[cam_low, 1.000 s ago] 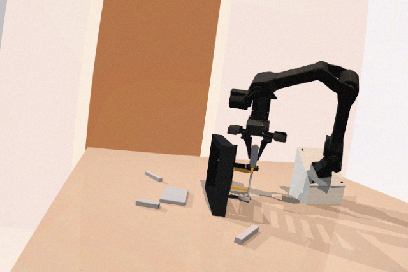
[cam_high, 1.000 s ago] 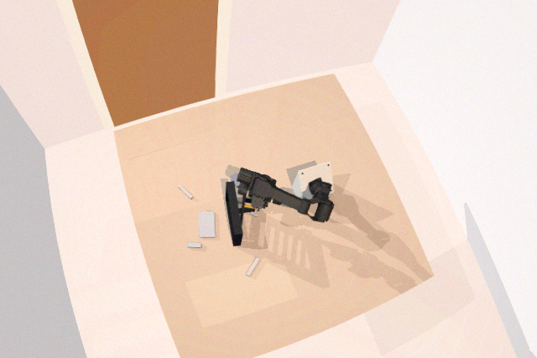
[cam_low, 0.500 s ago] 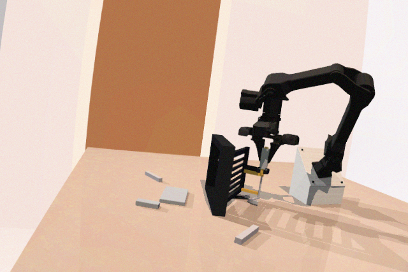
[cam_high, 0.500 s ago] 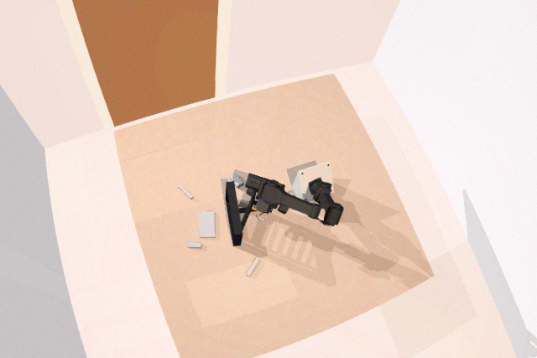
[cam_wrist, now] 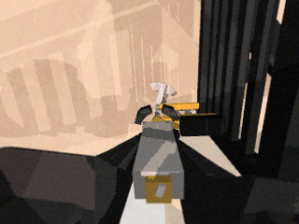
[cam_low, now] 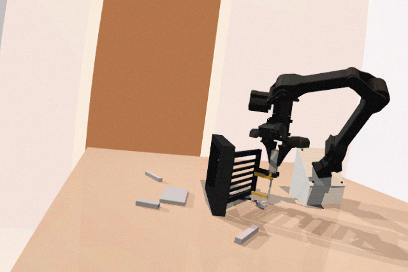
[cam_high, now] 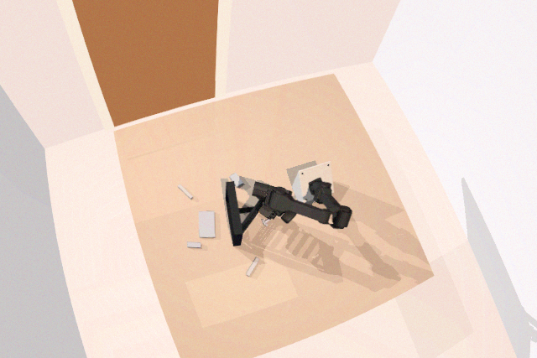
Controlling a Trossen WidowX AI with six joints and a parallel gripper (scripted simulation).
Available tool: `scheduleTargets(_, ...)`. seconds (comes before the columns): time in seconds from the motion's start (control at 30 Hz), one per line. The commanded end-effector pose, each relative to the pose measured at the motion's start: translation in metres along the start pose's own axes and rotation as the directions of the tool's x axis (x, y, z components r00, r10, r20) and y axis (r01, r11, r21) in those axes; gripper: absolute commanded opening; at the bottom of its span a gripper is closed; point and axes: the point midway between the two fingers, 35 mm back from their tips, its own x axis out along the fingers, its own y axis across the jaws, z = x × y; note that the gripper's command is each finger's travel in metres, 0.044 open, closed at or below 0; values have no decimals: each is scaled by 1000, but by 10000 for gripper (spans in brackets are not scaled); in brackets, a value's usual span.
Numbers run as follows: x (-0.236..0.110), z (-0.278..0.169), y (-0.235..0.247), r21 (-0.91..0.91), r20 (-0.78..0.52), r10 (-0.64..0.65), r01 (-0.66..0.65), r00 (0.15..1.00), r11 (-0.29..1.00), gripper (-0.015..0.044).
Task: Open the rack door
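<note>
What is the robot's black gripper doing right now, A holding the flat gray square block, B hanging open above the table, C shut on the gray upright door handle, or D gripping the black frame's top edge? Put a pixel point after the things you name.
C: the gripper's [cam_low: 274, 160] [cam_wrist: 157, 114] fingers close on the gray upright handle [cam_low: 273, 160] [cam_wrist: 158, 154] beside the slatted black door [cam_low: 258, 164] [cam_wrist: 224, 56].

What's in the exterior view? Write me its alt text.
A black arm's hand grips the upright gray handle of a slatted black door, which stands partly open from its black frame; four gray blocks lie around.
</note>
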Motion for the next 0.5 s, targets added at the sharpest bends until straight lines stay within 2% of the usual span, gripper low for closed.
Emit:
scheduleTargets(0.0,0,2,8,67,10,1,-2,1000,998,15)
scheduleTargets(0.47,0,13,39,261,10,2,-5,1000,965,15)
